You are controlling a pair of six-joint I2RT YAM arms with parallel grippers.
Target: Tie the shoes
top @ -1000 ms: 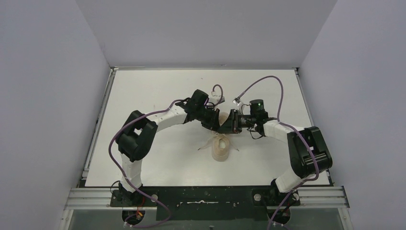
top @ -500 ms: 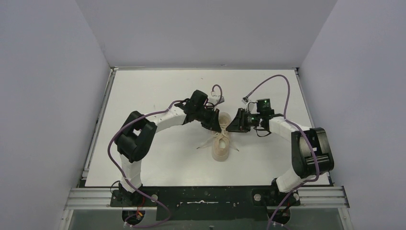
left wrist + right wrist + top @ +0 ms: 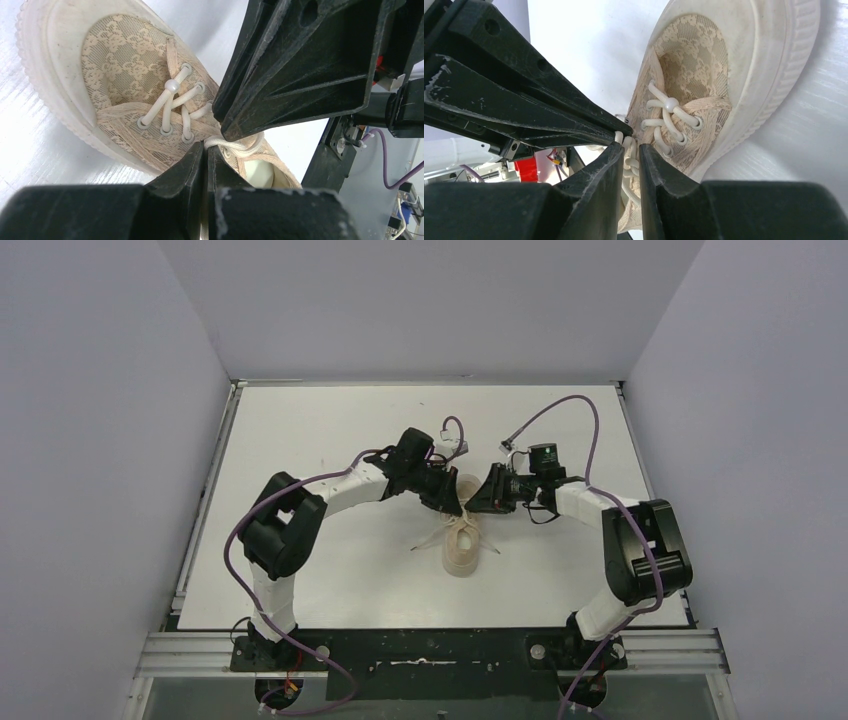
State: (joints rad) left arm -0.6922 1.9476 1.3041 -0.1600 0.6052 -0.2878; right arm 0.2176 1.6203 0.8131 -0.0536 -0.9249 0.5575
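The sneaker [image 3: 461,552] lies in the middle of the desk [image 3: 330,430], toe far. The left hand [image 3: 205,150] is pinched almost closed on a strand of the laces [image 3: 234,146]; the right hand is still part open, with lace between its fingers. Risks: the 2 hands colliding (their tips nearly touch), a thin strand slipping free, or a pull dragging the sneaker. No readable writing or brand shows.

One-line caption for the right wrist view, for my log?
Right gripper part open around a cream lace, tip to tip with the left gripper, above the beige sneaker.
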